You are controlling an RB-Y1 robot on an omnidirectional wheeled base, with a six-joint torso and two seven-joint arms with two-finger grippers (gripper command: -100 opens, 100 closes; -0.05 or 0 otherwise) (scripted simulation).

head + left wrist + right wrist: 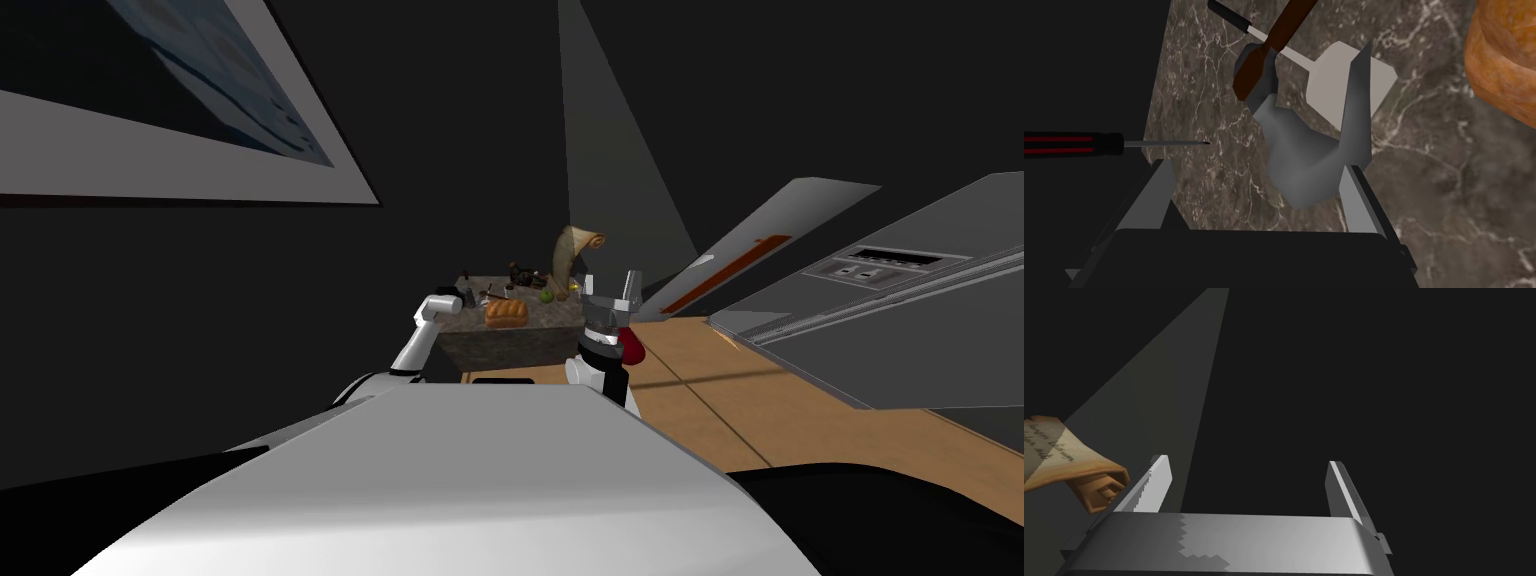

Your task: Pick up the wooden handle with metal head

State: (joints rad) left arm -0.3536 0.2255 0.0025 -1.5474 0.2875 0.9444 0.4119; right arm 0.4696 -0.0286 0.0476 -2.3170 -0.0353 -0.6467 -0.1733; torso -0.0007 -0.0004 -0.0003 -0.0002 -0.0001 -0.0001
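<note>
Probably top-heavy and rigid, the wooden-handled tool (1294, 145) lies on the marbled tabletop (1434, 200), its grey metal head between the spread fingers of the left gripper (1255, 167). I'd grip the brown handle close to that smooth head. The right gripper (1247, 463) is raised, fingers apart and empty.

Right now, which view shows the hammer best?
Left wrist view: the hammer lies large, grey head between the open left hand's fingers, brown handle beyond. Head view gives a tiny speck on the table; right wrist view faces away.
</note>
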